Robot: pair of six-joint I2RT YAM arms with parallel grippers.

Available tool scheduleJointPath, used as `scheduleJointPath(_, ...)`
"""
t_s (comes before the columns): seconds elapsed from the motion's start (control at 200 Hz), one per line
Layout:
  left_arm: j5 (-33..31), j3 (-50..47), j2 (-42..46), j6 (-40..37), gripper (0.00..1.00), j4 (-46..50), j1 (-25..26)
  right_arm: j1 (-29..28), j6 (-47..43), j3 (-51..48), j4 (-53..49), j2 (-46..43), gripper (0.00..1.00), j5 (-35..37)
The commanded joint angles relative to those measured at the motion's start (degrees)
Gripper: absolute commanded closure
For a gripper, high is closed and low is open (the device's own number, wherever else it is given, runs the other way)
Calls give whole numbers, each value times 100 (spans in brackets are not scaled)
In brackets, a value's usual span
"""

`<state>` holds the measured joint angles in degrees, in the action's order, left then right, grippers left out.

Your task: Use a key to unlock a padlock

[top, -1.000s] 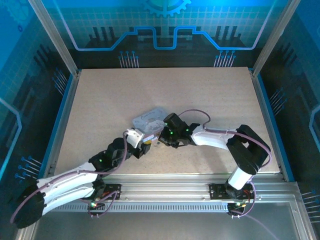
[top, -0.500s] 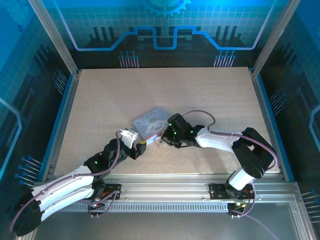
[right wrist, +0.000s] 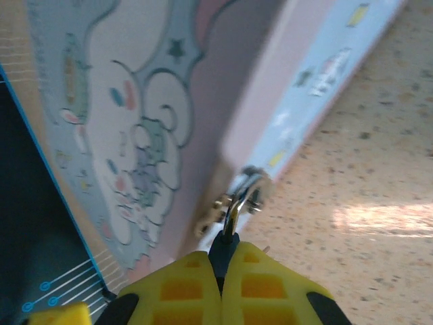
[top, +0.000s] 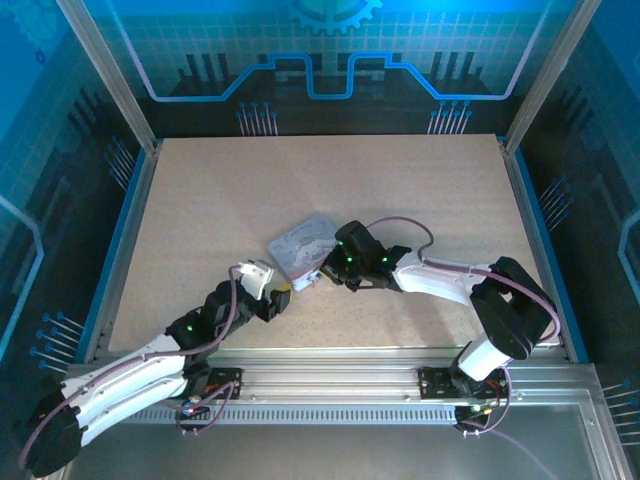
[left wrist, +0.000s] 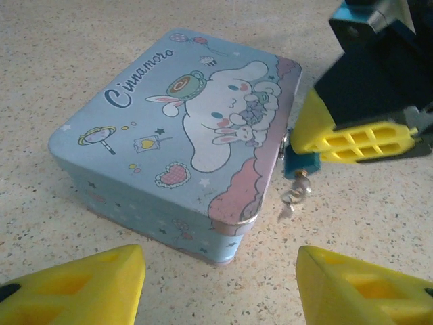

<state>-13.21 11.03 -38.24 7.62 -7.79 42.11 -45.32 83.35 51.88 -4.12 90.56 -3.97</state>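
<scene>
At the near edge of the bench (top: 420,190) the two arm bases sit side by side, both arms angled in toward mid-bench.

Left claw (top: 280,295) comes first. It sits low, just short of the tin (top: 300,243), jaws spread wide with nothing between them. On the left wrist cam its yellow fingers (left wrist: 74,291) fill the bottom corners. The tin's near corner sits between and beyond them, no contact.

Next out is the padlock (left wrist: 301,164), a small blue body hanging against the tin's side wall just under the lid seam, near the middle of that side. The key (left wrist: 295,193) dangles off the padlock's underside, silvery, just above the bench. Can't tell how far in it's seated.

Right claw (top: 325,278) comes in from the right and meets the padlock. Its fingers are pressed together, pinching the padlock's dark body. On the right wrist cam the padlock (right wrist: 222,245) shows as a thin dark strip between the yellow pads (right wrist: 183,288). The metal shackle (right wrist: 245,195) runs from it up to the hasp (right wrist: 215,206) on the tin's edge. That view is blurred, so I can't tell whether the shackle is latched or popped.

Beyond both claws the tin lies flat on the bench, lid up, rotated off square to the bench edges. It's pale blue with a pink trim and a cartoon print. The far half of the bench is bare board up to the back rail.
</scene>
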Motion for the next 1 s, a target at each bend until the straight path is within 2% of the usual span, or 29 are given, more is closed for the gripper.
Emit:
scheduleJointPath(0.0, 108, -97, 123, 80, 38, -38, -56, 4, -76, 360, -94, 162, 100, 34)
scheduleJointPath(0.36, 179, -117, 180, 76, 39, 1, -71, -117, -373, 823, -539, 654, 100, 177)
scheduleJointPath(0.83, 227, -130, 167, 71, 39, -25, -80, -121, -316, 111, 558, 637, 100, 265)
scheduleJointPath(0.995, 253, -132, 164, 62, 38, -21, -78, -160, -222, -116, 962, 503, 100, 532)
